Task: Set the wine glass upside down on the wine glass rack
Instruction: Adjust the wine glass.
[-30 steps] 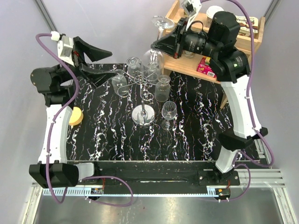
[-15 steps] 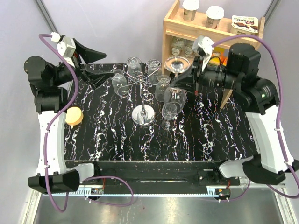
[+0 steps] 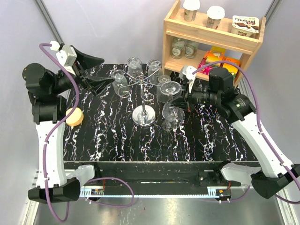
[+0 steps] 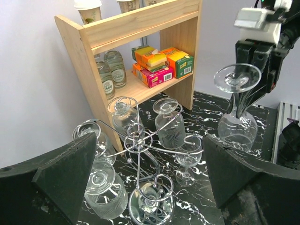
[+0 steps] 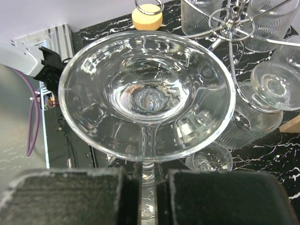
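Note:
My right gripper (image 3: 181, 95) is shut on the stem of the wine glass (image 3: 170, 88), which hangs upside down, foot up and bowl down, just right of the wine glass rack (image 3: 143, 100). In the right wrist view the foot (image 5: 147, 93) fills the frame and the stem runs between my right gripper's (image 5: 148, 197) pads. The silver wire rack (image 4: 139, 140) carries several inverted glasses on its curled arms. My left gripper (image 3: 106, 70) stands wide open at the table's back left, aimed at the rack; in its own view the left gripper (image 4: 150, 173) holds nothing, and the held glass (image 4: 236, 110) shows beyond.
A small glass (image 4: 187, 159) stands upright on the black marble table (image 3: 117, 140), right of the rack's disc base (image 3: 143, 117) and under the held glass. A wooden shelf (image 3: 211, 35) with cups, bottles and boxes stands back right. A yellow round object (image 3: 73, 116) lies at the left edge.
My right arm has carried the glass from in front of the wooden shelf down and forward to the rack's right side. The left gripper stays open and has drawn slightly back left.

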